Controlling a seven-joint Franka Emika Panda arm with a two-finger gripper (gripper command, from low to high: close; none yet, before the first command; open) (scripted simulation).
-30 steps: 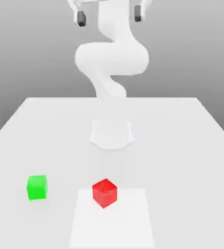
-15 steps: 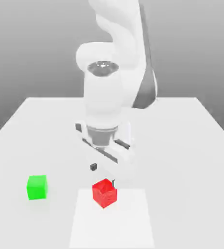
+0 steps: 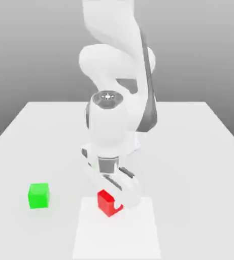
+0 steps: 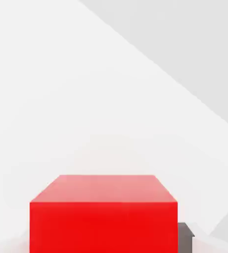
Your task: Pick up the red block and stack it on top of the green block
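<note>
The red block [image 3: 105, 202] sits on the white table near its front edge, and it looms large in the hand view [image 4: 103, 217]. My gripper [image 3: 111, 199] has come down over it from above and is shut on the red block, with the white hand covering the block's far right part. One dark finger [image 4: 186, 238] rests against the block's side. The green block [image 3: 38, 195] stands alone on the table toward the exterior view's left of the red one, about a hand's width away and untouched.
The white table [image 3: 190, 152] stretches wide around both blocks. A slightly lighter square patch [image 3: 139, 233] lies under and in front of the red block. The arm's bulky white links [image 3: 111, 122] rise behind the blocks at the table's middle.
The arm swung down from high above the table. The hand lowered onto the red block and its fingers went from wide open to shut around it. Neither block has moved.
</note>
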